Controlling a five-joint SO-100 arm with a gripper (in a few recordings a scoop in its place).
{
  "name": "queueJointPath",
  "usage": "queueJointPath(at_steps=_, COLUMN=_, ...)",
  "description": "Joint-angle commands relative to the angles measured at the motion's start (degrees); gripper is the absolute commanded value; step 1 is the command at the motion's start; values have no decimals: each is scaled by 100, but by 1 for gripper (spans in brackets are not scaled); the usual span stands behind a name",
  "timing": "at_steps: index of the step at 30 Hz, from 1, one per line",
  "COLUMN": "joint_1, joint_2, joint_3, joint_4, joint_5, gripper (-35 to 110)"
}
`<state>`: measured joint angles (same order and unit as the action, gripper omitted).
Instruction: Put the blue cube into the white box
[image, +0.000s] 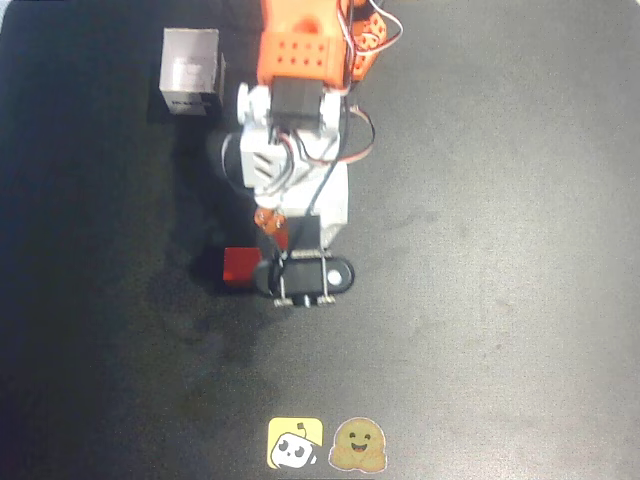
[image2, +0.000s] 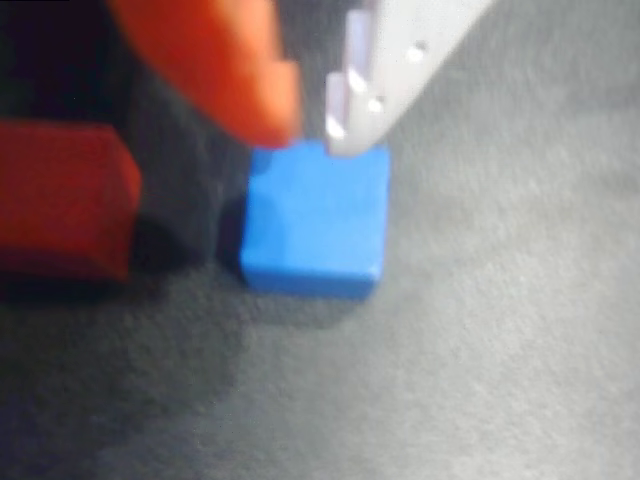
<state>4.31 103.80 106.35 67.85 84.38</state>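
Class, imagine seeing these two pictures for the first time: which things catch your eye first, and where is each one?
In the wrist view, the blue cube sits on the dark table, just under the gripper with its orange and white fingers. The red cube lies to its left, apart from it. In the overhead view, the white box stands at the upper left.

In the wrist view the gripper (image2: 312, 128) sits at upper centre, orange and white fingertips nearly together.
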Motion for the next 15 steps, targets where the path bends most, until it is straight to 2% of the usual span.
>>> queueJointPath(at_steps=1, joint_1=-97, joint_2=-44, joint_3=-229, joint_4=-141, joint_5=62, gripper=5)
queueJointPath(at_steps=15, joint_1=-281, joint_2=-431, joint_3=-97, joint_4=-492, joint_5=114, gripper=21)
